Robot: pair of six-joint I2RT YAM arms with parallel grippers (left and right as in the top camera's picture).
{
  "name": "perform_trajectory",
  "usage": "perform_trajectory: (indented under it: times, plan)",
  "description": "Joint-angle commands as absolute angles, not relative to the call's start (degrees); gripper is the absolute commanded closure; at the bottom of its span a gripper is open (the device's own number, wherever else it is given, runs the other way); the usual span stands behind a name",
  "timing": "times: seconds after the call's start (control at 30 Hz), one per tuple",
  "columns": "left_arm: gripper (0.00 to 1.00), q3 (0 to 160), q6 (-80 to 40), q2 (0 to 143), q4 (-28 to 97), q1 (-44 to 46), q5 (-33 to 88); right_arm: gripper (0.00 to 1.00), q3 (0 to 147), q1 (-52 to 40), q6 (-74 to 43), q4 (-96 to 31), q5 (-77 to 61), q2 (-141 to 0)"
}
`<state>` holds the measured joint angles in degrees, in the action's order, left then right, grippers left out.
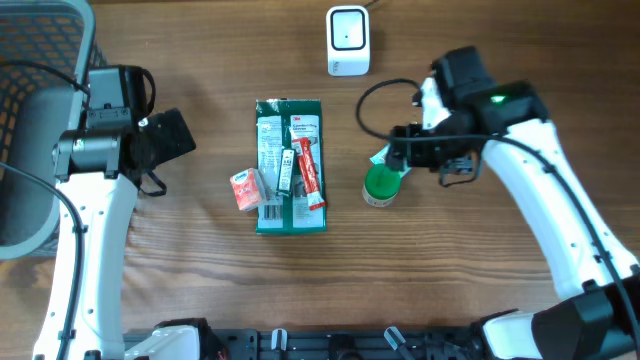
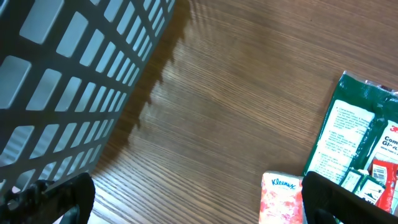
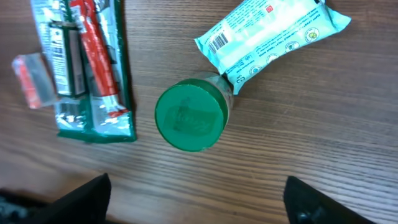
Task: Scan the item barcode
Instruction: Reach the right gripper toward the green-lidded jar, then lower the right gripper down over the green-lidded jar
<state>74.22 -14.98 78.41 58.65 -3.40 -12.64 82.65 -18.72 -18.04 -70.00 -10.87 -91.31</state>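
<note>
The white barcode scanner [image 1: 348, 40] stands at the back of the table. A jar with a green lid [image 1: 381, 185] [image 3: 189, 115] stands upright, touching a teal packet [image 3: 267, 34] [image 1: 383, 157] whose barcode faces up. A green flat package of gloves lies mid-table with a small Kleenex pack [image 1: 246, 188] [image 2: 283, 198] [image 3: 31, 78] at its left. My right gripper [image 1: 412, 152] [image 3: 199, 211] hovers open just right of the jar, above the packet, holding nothing. My left gripper [image 1: 168, 140] [image 2: 199, 208] is open, left of the Kleenex pack.
A dark mesh basket [image 1: 40, 100] [image 2: 68, 81] sits at the table's left edge beside my left arm. A black cable [image 1: 372, 110] loops between the scanner and my right arm.
</note>
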Motion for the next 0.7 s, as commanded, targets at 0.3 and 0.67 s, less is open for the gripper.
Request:
perform_trajectory:
  times: [0.3,0.67]
  plan:
    - [0.0,75.11,-15.46,77.69,58.5,-3.66,-13.54,0.03,83.5,-26.57,-30.57,-68.18,0.08,-99.5]
    - [0.0,75.11,-15.46,77.69,58.5,-3.66,-13.54,0.01,83.44,-26.83,-33.63,-65.36,0.05,-107.11]
